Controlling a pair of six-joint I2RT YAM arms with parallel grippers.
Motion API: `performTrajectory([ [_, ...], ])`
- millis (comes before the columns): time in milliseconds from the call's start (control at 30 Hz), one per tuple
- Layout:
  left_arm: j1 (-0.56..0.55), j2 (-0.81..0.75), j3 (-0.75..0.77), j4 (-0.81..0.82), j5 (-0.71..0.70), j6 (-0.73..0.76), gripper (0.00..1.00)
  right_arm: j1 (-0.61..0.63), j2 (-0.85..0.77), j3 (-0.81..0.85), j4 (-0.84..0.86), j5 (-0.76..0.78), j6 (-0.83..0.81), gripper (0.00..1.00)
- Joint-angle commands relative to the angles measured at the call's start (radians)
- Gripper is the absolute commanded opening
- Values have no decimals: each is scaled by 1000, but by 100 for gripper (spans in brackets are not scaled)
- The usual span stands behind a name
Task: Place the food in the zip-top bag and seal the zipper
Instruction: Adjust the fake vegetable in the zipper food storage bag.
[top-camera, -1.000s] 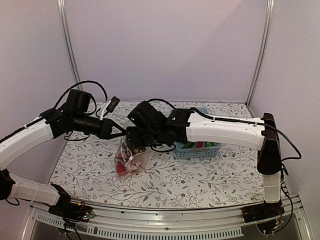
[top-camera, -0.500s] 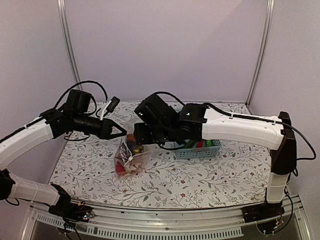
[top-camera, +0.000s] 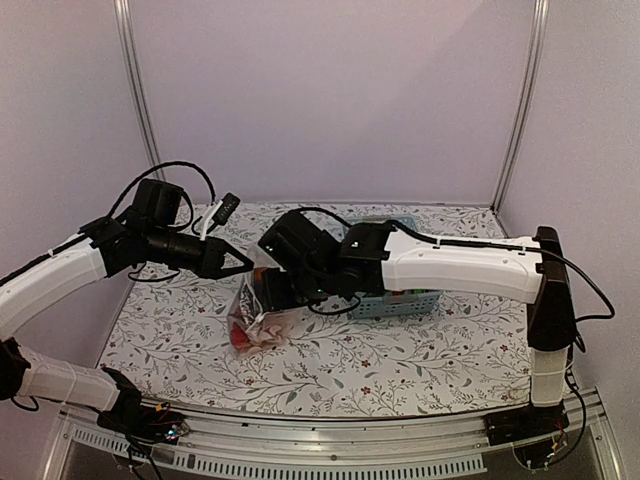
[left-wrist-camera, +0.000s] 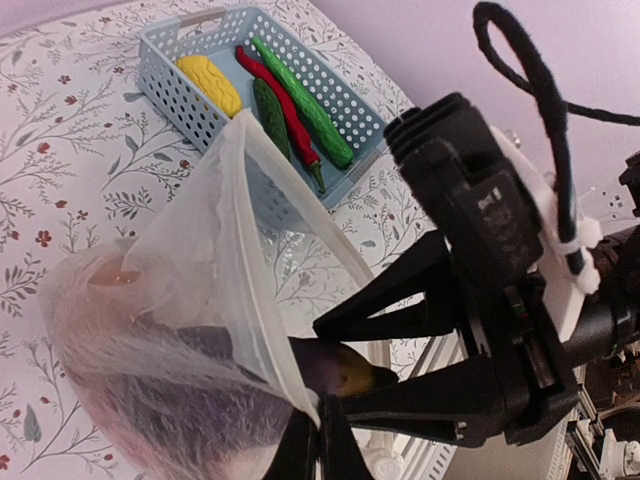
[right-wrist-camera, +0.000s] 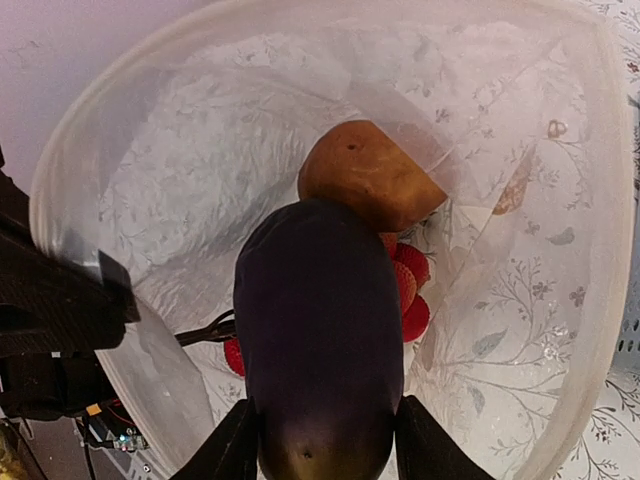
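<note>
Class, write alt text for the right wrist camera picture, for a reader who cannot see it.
A dark purple eggplant, held in the right gripper, hangs at the open mouth of the clear zip-top bag. Inside the bag lie a brown potato and some red round pieces.
</note>
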Motion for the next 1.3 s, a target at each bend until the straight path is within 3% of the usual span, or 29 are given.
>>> performTrajectory([
  [0,-13,-4,-8,12,8,15,0,6,49,1,8,-27,-23,46],
  [333,-13,-2,-8,12,8,13,0,7,31,1,-15,46,-38,46],
  [500,-13,-18,-10,12,-21,16,0,6,-49,-13,-8,84,-95,56],
  [667,-13,-34,-11,11,-38,21,0,6,-228,-160,120,129,-146,70],
  [800,-13,-32,-10,12,-34,20,0,0,-332,-206,102,215,-173,77],
  [1267,-13,-37,-13,12,-51,23,0,-236,-362,-380,14,269,-100,81],
])
